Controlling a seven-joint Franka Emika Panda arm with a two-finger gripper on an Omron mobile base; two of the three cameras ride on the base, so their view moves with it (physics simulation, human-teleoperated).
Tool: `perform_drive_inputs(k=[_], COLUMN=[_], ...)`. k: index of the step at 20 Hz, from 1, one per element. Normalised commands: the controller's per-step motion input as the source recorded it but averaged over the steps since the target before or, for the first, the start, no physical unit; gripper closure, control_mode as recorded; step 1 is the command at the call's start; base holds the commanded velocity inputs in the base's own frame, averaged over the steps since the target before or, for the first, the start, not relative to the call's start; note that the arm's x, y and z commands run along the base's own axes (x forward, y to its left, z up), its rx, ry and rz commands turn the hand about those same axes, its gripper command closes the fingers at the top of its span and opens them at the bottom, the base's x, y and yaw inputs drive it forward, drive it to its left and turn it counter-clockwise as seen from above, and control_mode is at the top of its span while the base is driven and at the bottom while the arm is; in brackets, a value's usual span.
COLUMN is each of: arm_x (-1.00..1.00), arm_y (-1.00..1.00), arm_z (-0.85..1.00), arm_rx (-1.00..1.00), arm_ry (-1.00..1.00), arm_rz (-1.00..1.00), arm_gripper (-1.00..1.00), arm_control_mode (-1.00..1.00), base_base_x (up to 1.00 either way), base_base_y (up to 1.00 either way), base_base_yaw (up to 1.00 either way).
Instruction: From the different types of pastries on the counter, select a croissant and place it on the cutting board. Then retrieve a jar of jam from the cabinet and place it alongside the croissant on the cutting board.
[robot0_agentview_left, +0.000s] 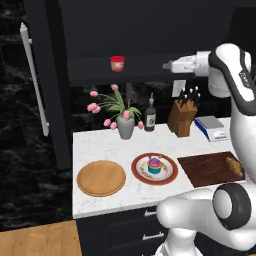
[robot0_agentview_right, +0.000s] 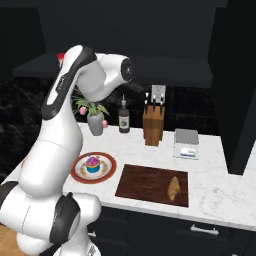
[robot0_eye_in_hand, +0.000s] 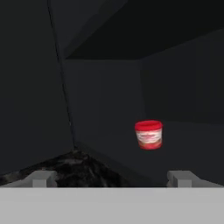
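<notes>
The black cabinet (robot0_agentview_left: 150, 30) has a red jar of jam (robot0_agentview_left: 117, 63) on its shelf, near the top middle of the left base view. The red-rimmed plate (robot0_agentview_left: 172, 172) holds the cupcake (robot0_agentview_left: 154, 165). The croissant (robot0_agentview_right: 173, 189) lies on the cutting board (robot0_agentview_right: 145, 182), lower right in the right base view. In the hand view the jar sits just right of the middle. The arm reaches up high and sideways. The gripper (robot0_eye_in_hand: 113, 178) is spread wide, holding nothing.
</notes>
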Motion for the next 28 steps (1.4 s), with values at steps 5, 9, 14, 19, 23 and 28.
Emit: perform_drive_inputs(k=[5,9,14,19,23,28], arm_x=[0.1,0.07,0.25,0.25,0.17,0.18], arm_y=[0.61,0.37,0.12,0.08,0.16,0.17], arm_z=[0.0,-0.06,-0.27,-0.11,0.0,0.0], arm_rx=[0.0,0.0,0.0,0.0,0.0,0.0], arm_ry=[-0.05,-0.09,-0.1,-0.05,0.0,0.0], arm_rz=[-0.11,-0.02,0.0,0.0,0.0,0.0], arm_gripper=[-1.0,-1.0,-1.0,-1.0,-1.0,-1.0], arm_control_mode=[-1.0,-1.0,-1.0,-1.0,-1.0,-1.0], base_base_x=[0.0,0.0,0.0,0.0,0.0,0.0], base_base_y=[0.0,0.0,0.0,0.0,0.0,0.0], base_base_yaw=[0.0,0.0,0.0,0.0,0.0,0.0])
